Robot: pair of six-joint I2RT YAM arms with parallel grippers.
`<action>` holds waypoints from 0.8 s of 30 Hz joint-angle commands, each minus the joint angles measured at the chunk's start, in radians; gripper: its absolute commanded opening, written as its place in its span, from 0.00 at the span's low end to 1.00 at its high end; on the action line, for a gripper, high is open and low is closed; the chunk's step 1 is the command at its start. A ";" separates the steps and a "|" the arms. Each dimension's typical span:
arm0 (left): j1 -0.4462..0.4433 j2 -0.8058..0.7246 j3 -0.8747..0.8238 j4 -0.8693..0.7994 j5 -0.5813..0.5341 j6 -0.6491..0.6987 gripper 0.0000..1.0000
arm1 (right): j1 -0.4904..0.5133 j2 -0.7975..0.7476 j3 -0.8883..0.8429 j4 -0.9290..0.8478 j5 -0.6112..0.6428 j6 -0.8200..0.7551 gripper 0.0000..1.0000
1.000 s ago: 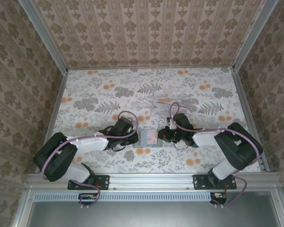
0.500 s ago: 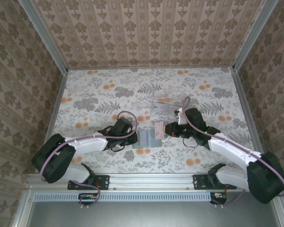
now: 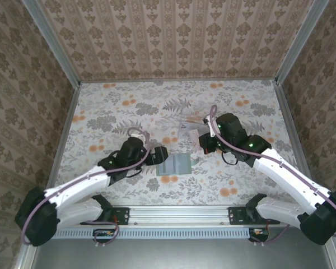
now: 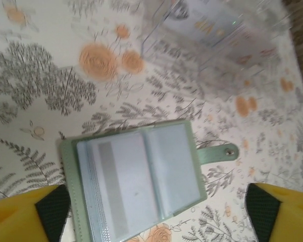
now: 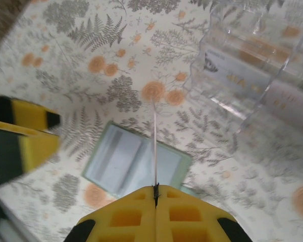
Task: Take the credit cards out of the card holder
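Item, nearest my end of the desk (image 3: 101, 112): the left hand (image 3: 157, 156), fingers spread wide and holding nothing, hovering just left of the card holder (image 4: 136, 184) without touching it. Item: the card holder itself, lying open and flat near the middle of the desk, both panels up, snap tab (image 4: 219, 153) out to one side. A striped card (image 4: 113, 186) sat in one panel; I could not tell whether the other panel held anything. Item, a little farther out: the right hand (image 5: 155, 194), raised above the holder's far side and pinched shut on one credit card (image 5: 155, 146), seen edge-on as a thin line between the pads. Item, farthest: the clear tray (image 5: 247, 70), just beyond the right hand, with what looked like pale cards already inside. Step in hand, as I judged it: carrying a pulled card across to the tray. The next move called for lowering that card over the tray and opening the fingers. After that the holder wanted pinning by the left hand, so the striped card could be drawn out without dragging the wallet along.
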 commanded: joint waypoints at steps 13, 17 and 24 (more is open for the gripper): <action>0.019 -0.571 -0.215 -0.172 -0.131 -0.002 1.00 | 0.045 0.228 0.093 -0.044 0.430 -0.824 0.00; 0.021 -0.648 -0.245 -0.195 -0.118 -0.009 1.00 | 0.044 0.254 0.057 0.013 0.449 -0.967 0.00; 0.021 -0.691 -0.248 -0.239 -0.091 -0.012 1.00 | 0.002 0.286 0.005 0.094 0.429 -1.119 0.00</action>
